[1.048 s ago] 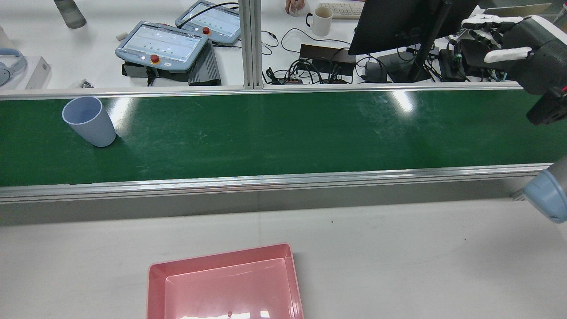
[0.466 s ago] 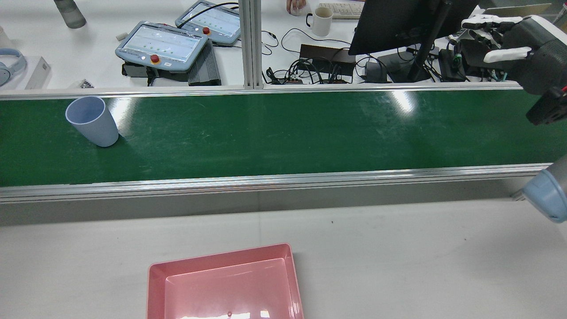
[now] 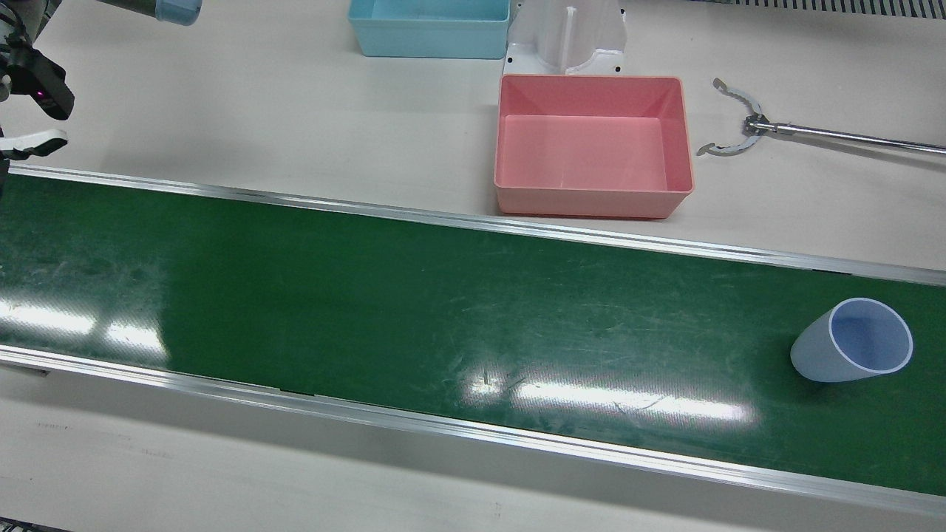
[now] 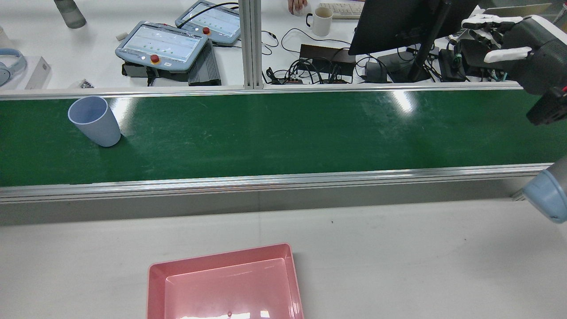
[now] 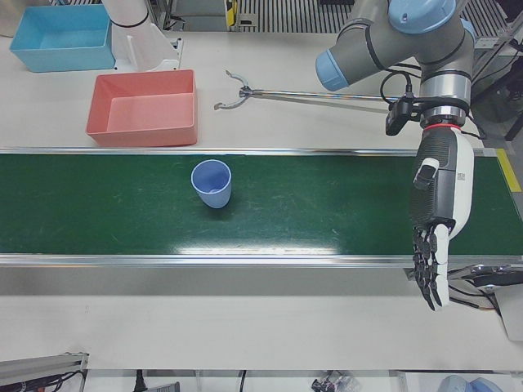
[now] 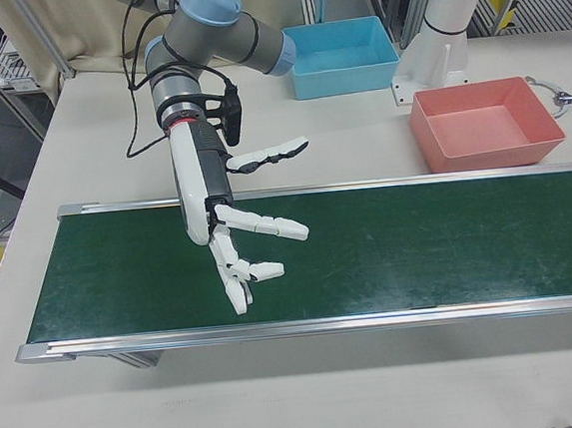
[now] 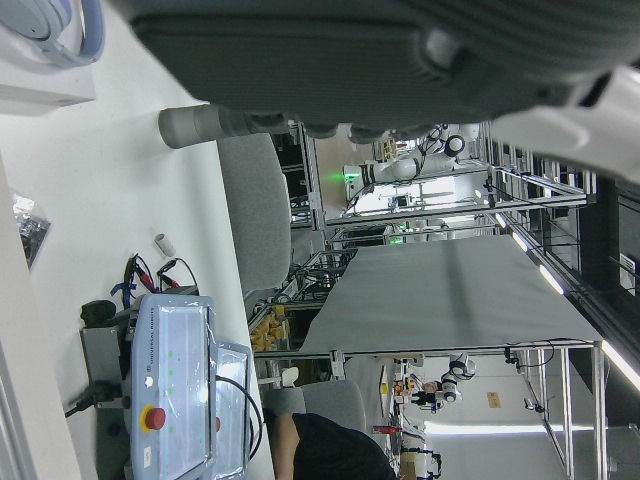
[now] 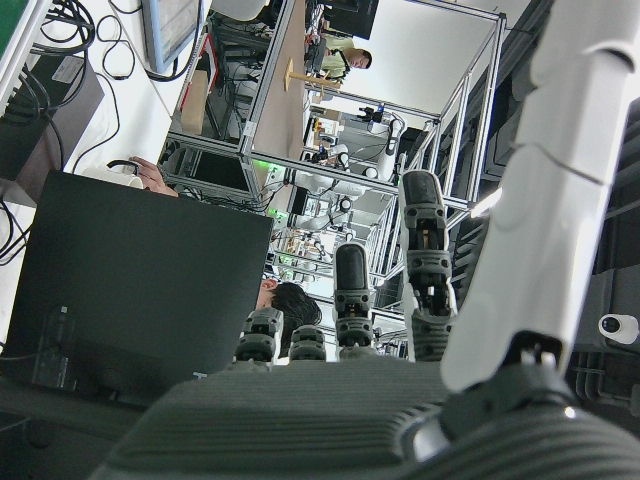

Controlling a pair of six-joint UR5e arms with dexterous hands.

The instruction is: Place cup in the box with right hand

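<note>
Your cup (image 4: pixel 94 121) stands upright on the green conveyor belt (image 4: pixel 283 133), mouth up, a little to the left-arm side of the middle and well apart from your right hand (image 6: pixel 230 241). In the left-front view the cup (image 5: pixel 212 183) sits on the belt just in front of the pink box (image 5: pixel 144 108), which rests on the bench (image 5: pixel 245 327) on the robot's side of the belt, and nothing is touching the cup. The box looks bare inside in the front view (image 3: pixel 591 144). Your right hand hangs over the right-arm end of the belt, fingers (image 6: pixel 267 227) spread wide apart and holding nothing; in the rear view it shows at the upper right edge (image 4: pixel 516 40). Your left hand (image 5: pixel 437 220) points nearly level out past the operators' edge of the belt, at its far end, fingers (image 5: pixel 428 273) straight, slightly apart, nothing held, well apart from the cup too. A blue box (image 3: pixel 431 26) sits behind the pink one, near the white pedestal (image 3: pixel 565 37). A long metal grabber tool (image 3: pixel 813 133) lies on the bench beside the pink box, its claw end towards the box but not touching it
</note>
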